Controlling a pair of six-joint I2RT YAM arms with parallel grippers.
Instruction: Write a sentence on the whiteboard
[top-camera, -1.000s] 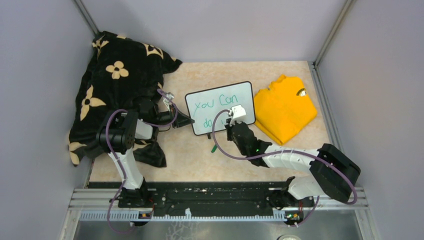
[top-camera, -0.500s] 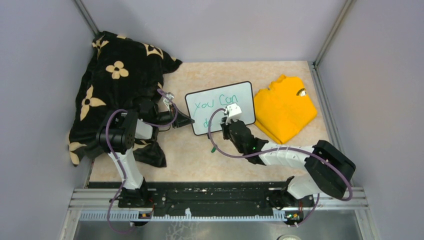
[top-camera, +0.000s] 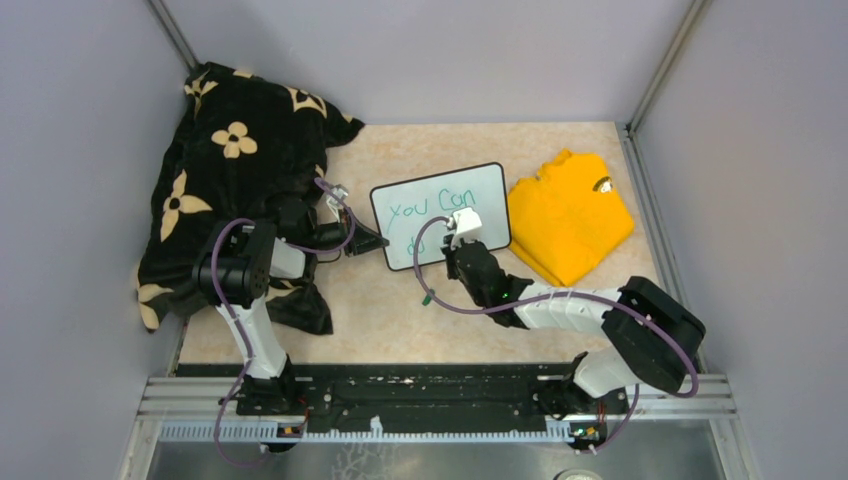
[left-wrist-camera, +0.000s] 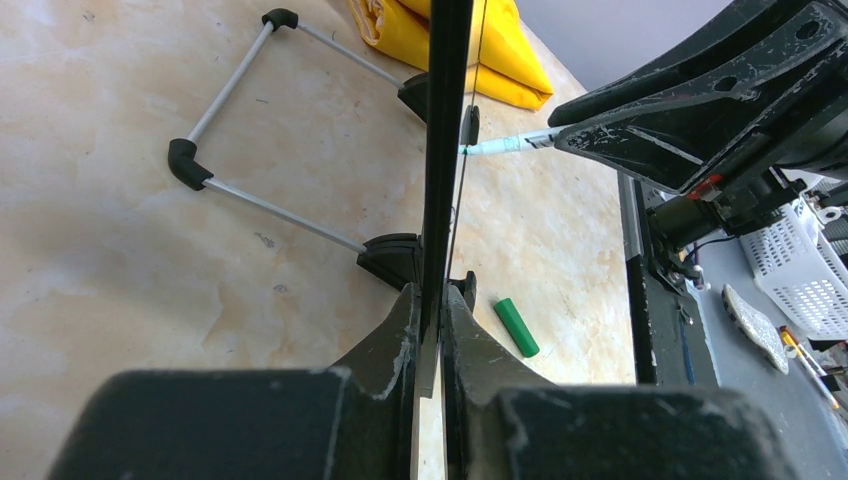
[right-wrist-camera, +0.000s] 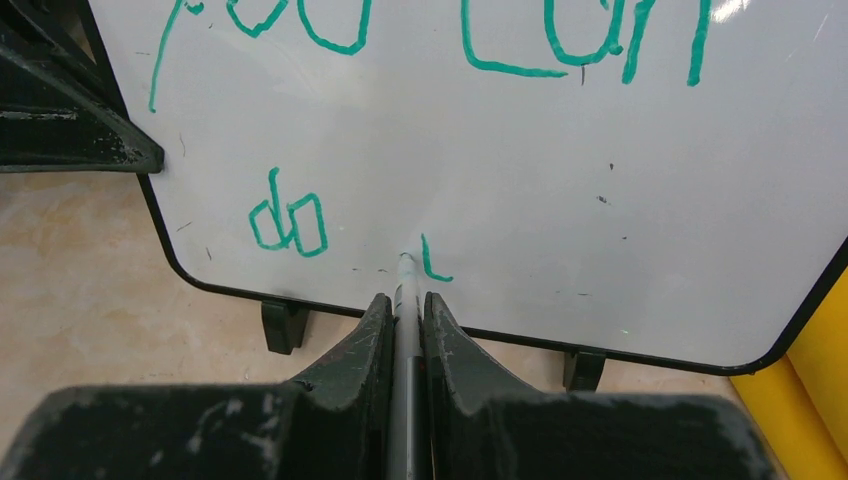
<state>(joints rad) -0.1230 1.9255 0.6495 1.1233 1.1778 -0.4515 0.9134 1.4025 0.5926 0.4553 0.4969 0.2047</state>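
The whiteboard (top-camera: 440, 185) stands tilted on small black feet mid-table, with "You Can" and "do" in green on it. My left gripper (top-camera: 378, 242) is shut on the board's left edge, which the left wrist view shows edge-on as the whiteboard (left-wrist-camera: 446, 150) between the left gripper (left-wrist-camera: 430, 295) fingers. My right gripper (right-wrist-camera: 404, 300) is shut on a grey marker (right-wrist-camera: 404, 335). The marker's tip touches the whiteboard (right-wrist-camera: 520, 150) just left of a short green stroke, right of "do". From above, the right gripper (top-camera: 458, 247) sits under its white wrist camera at the board's lower edge.
A green marker cap (top-camera: 427, 297) lies on the table in front of the board, seen as the cap (left-wrist-camera: 516, 327) from the left wrist. A folded yellow shirt (top-camera: 570, 215) lies right of the board. A black flower-print blanket (top-camera: 235, 150) covers the back left corner.
The right gripper with the marker has shifted a little to the left along the board's lower part. The left arm and the board have not moved.
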